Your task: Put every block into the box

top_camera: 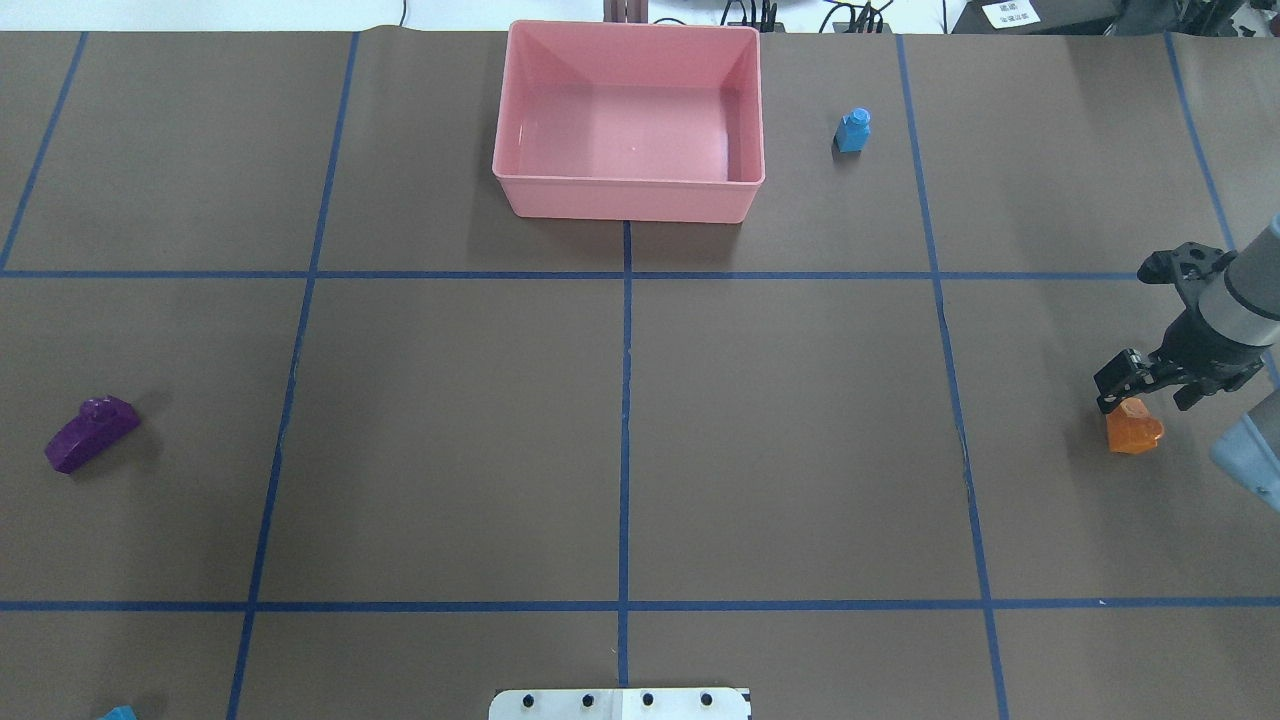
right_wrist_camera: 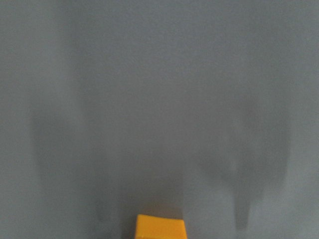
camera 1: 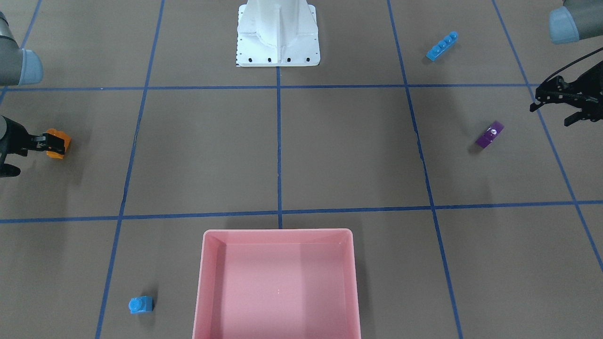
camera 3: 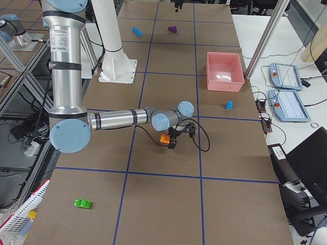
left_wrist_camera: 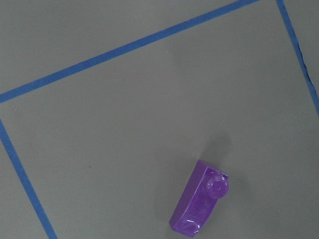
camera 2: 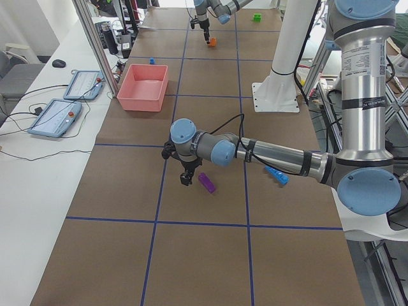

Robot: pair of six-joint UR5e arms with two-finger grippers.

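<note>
The pink box [top_camera: 628,195] stands empty at the table's far middle. My right gripper [top_camera: 1150,395] is open and low over the table, with one finger beside the orange brick [top_camera: 1133,430]; in the right wrist view the orange brick [right_wrist_camera: 160,227] sits at the bottom edge. My left gripper [camera 1: 551,115] is open and empty, hovering near the purple sloped brick [camera 1: 490,134], which also shows in the left wrist view [left_wrist_camera: 202,204]. The small blue brick [top_camera: 853,130] stands right of the box. The long blue brick [camera 1: 442,45] lies near the robot's left. The green brick [camera 3: 83,203] lies far out on the right end.
The white robot base [camera 1: 278,35] stands at the near middle edge. Blue tape lines [top_camera: 625,400] divide the brown table cover. Tablets [camera 3: 288,104] lie on the side bench beyond the box.
</note>
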